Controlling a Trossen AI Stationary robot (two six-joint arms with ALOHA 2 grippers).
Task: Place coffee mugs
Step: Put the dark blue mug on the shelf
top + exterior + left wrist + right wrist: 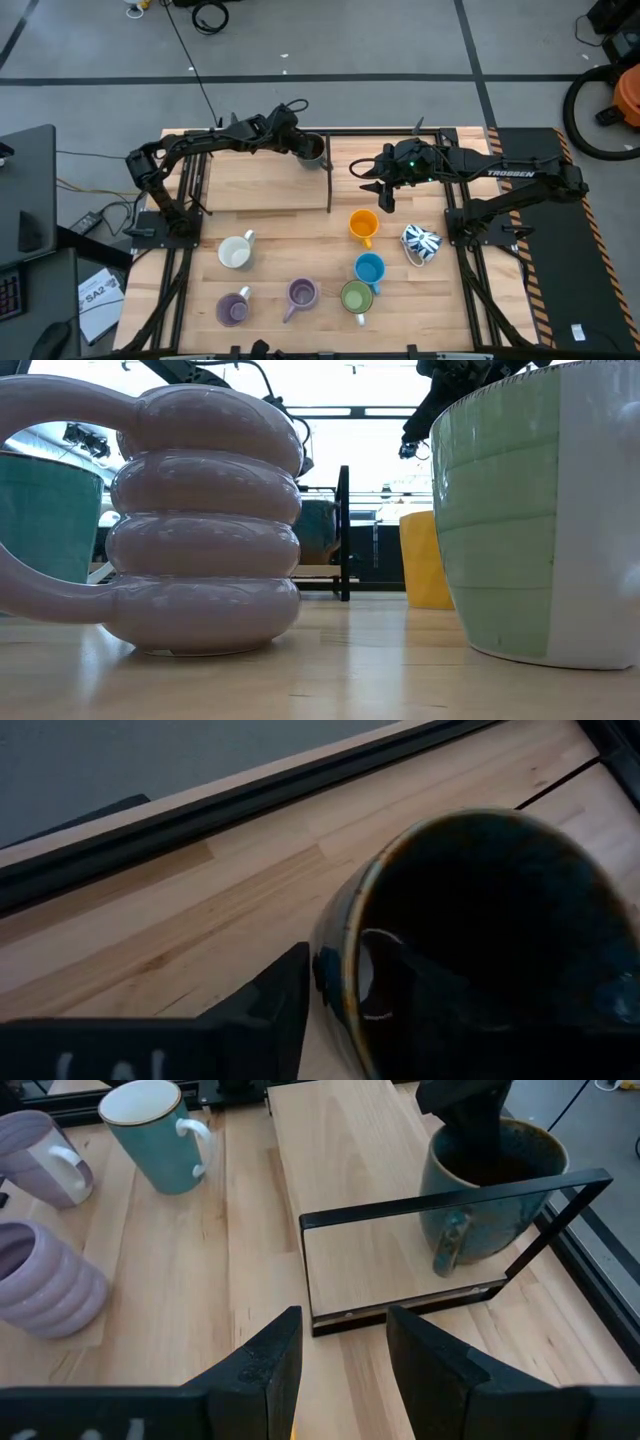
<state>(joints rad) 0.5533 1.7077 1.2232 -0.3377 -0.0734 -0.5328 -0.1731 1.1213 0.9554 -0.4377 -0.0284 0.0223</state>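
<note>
The dark grey mug is at the table's far middle, just left of a black frame. It also shows in the right wrist view, upright, with its handle toward that camera. My left gripper is part open around its rim. My right gripper is open and empty, just beyond the orange mug. Standing on the table are a white-lined teal mug, two purple mugs, a green mug and a blue mug; a blue-patterned white mug lies on its side. My left gripper is open astride the dark grey mug's wall at the rim, on the side away from the handle. One finger is outside the wall and one is inside the mug. The fingers come slanting down from the table's left. The mug is upright; whether its bottom is on the board, I cannot tell.
The black frame stands upright across the board between the dark grey mug and my right gripper. In the low view the ribbed purple mug and the green mug stand close to the camera.
</note>
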